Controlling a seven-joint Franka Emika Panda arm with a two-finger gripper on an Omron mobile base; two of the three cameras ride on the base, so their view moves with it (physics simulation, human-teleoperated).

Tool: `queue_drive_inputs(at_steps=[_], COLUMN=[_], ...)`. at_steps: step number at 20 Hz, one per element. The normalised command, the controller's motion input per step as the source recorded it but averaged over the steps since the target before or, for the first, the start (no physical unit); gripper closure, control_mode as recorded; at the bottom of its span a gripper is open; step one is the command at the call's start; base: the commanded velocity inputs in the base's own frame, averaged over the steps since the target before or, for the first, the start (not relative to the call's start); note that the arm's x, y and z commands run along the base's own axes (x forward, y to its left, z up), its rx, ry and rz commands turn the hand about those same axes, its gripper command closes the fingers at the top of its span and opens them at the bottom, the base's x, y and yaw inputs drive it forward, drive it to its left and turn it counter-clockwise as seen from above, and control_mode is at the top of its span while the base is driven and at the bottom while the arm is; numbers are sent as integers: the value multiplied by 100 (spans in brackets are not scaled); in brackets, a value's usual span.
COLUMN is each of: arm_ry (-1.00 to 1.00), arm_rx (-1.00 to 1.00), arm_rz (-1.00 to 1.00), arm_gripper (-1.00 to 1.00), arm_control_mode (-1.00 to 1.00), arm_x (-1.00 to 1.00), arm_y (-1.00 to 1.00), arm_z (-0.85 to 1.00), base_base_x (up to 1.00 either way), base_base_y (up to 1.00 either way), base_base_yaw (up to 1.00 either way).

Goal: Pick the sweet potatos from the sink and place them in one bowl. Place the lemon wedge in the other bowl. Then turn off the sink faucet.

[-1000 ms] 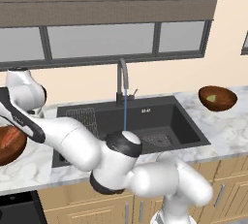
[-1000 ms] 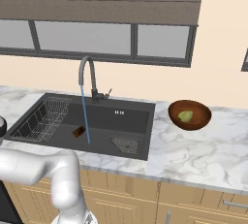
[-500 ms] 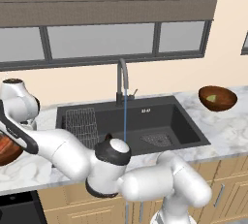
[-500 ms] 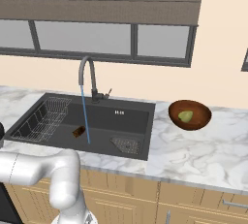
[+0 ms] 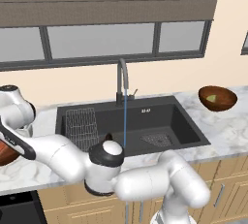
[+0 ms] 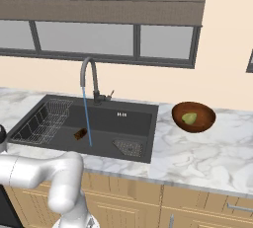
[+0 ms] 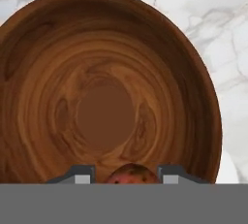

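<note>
The jaws [image 7: 127, 178] grip the orange-red sweet potato [image 7: 130, 174] at 6 o'clock above the empty wooden bowl [image 7: 43, 63], poised for release

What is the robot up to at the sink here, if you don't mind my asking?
It is sorting produce from the sink into two bowls. The gripper holds the orange-red sweet potato just above the empty wooden bowl on the left counter, not yet released. The dark brown sweet potato lies in the basin. The lemon wedge already sits in the other bowl on the right. Water runs from the faucet.
</note>
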Motion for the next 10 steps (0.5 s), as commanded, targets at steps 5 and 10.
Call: queue_drive_inputs(at_steps=[5, 10], arm_ry=[-3, -3], arm_rx=[0, 0], arm_rz=[0, 0], arm_gripper=[100, -100], arm_control_mode=[-100, -100], arm_x=[15, 11], arm_y=[10, 1], arm_z=[-18, -4], base_base_x=[0, 0], base_base_y=[0, 0], base_base_yaw=[0, 0])
